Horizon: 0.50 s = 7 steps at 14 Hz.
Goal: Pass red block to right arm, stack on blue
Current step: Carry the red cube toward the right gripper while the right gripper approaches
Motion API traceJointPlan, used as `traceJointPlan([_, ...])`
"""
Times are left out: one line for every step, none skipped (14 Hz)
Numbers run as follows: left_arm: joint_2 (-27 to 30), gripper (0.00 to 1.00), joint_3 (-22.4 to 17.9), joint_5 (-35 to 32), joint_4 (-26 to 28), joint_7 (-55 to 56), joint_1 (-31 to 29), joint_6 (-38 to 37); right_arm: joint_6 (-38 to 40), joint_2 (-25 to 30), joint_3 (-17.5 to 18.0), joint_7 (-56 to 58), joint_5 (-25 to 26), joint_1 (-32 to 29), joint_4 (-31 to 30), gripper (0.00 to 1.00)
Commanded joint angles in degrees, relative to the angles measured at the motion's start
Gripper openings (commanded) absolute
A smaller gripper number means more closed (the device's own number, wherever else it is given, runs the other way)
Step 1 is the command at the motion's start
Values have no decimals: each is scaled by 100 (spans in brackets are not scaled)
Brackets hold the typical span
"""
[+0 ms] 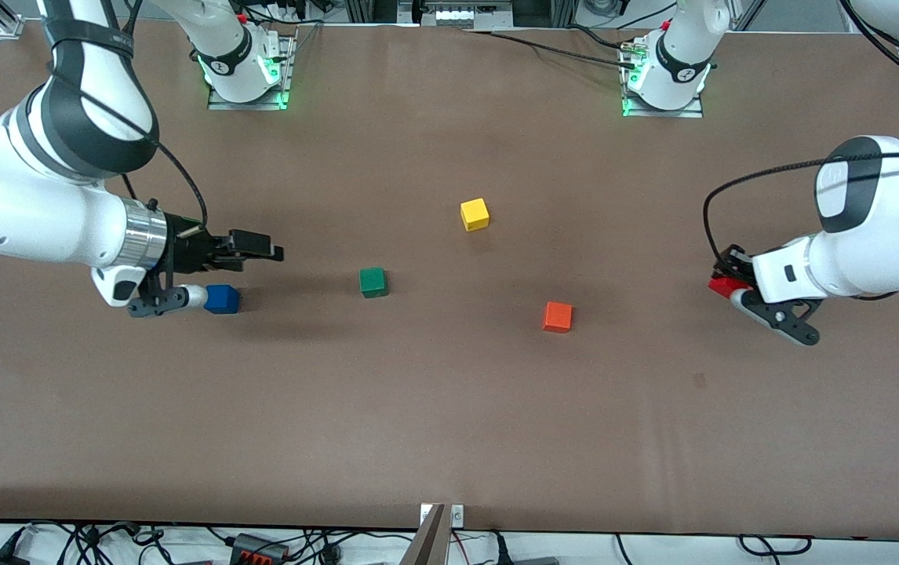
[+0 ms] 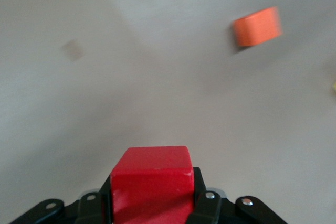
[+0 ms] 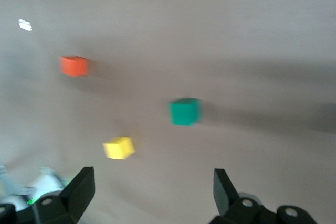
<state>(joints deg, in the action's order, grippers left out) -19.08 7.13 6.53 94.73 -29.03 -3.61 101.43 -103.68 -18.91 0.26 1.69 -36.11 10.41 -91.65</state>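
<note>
Table edge: the brown table [image 1: 449, 439] is bare along the whole strip nearest the front camera, and its near edge shows at the bottom of the front view.
Orange cube [image 1: 557, 317]: nearest of the loose cubes, with bare table on every side; it sits toward the left arm's end, well apart from the left gripper.
Blue cube [image 1: 222, 299]: on the table at the right arm's end, partly covered by the right arm's camera mount, its faces roughly square to the table's edges.
Green cube [image 1: 373, 282]: a little farther from the front camera than the blue cube, between it and the orange cube, with open table around it.
Left gripper [image 1: 726, 281]: held over the table at the left arm's end, fingers clamped on two sides of the red block [image 2: 152, 182].
Red block: a cube with no long axis; in the left wrist view one flat face shows whole, while its lower part is cut off by the frame. In the front view only a red sliver shows.
Right gripper [image 1: 261, 247]: above the table just beside the blue cube, fingers [image 3: 79, 187] spread wide and holding nothing.
Yellow cube [image 1: 474, 214]: farthest from the front camera, mid-table, alone.
</note>
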Motion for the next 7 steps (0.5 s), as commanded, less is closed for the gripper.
traceJointPlan([79,16,130,550,-288,-784,-43,-377,-74,-296,-9,77,-1253,-12,130,100])
traceJointPlan([88,16,279,847,-350,-1301,-104,-387,-74,-358,-9,77,-1606,-13,129,100])
traceJointPlan([88,16,298,1215,-368,-1811,-122,-439,-74,-393,-17,77,-1992,-21,129,100])
traceJointPlan([88,16,298,1628,-368,-2373,-114,-483,-48,-472,-18,77,-2353,-13,129,100])
traceJointPlan([80,16,359,2067,-368,-2866,-105,-483,-13,-603,-18,86,-2670,-21,129,100])
traceJointPlan([80,16,438,2480,-368,-3263,-105,-483,-3,-692,-18,86,-2951,-30,129,100])
traceJointPlan([62,16,491,2815,-350,-3597,-96,-483,5,-753,-18,86,-3207,-21,129,100])
